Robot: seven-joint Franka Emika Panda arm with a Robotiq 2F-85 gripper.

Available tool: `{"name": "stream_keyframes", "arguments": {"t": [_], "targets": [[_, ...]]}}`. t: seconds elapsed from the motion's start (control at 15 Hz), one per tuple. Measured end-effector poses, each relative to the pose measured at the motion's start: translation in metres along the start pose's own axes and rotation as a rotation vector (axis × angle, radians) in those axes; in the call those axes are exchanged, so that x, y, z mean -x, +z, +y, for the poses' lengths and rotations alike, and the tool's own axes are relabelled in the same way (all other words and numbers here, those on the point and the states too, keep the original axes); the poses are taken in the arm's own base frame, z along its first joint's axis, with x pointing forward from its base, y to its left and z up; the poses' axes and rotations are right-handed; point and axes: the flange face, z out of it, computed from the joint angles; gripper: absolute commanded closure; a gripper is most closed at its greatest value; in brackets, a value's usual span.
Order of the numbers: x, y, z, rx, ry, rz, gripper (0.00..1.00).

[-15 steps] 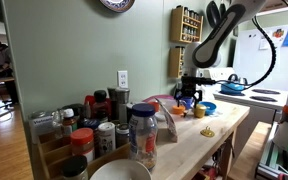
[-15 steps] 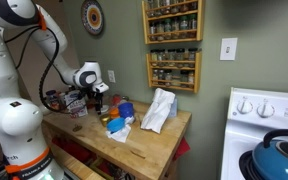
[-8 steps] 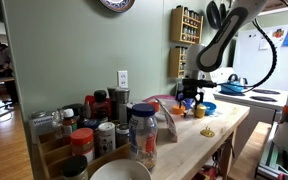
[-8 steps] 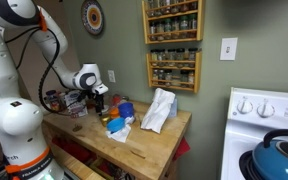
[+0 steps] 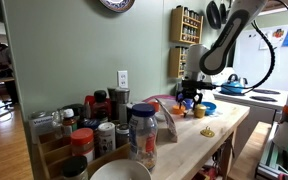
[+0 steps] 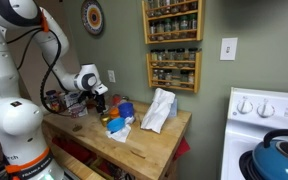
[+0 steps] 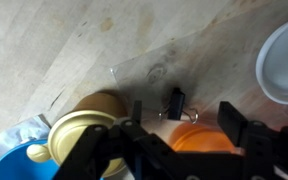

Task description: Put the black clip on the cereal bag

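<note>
black clip lies on the wooden tabletop between the end effector fingers, spread wide, gripping nothing; white bowl at two o'clock.

small black clip w/ wire handles; pale cereal bag upright on counter.

Soft, even indoor light; the exterior views are coarse, the wrist view blurred (especially close up).
</note>
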Motion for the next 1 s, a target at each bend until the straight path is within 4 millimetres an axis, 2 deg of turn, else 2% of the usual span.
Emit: {"name": "stream_keyframes", "arguments": {"t": [0.07,0.13,0.2,0.27,0.53,0.6,1.0], "targets": [[0.0,0.001,0.001,0.005,0.001,0.006,0.32],[-0.001,0.002,0.001,0.01,0.004,0.011,0.31],[-0.001,0.004,0.001,0.013,0.004,0.015,0.38],[-0.001,0.005,0.001,0.016,0.005,0.018,0.37],[0.0,0.008,0.0,0.023,-0.001,0.03,0.44],[0.001,0.009,-0.001,0.024,-0.002,0.032,0.42],[0.001,0.011,-0.007,0.022,-0.004,0.043,0.52]]}}
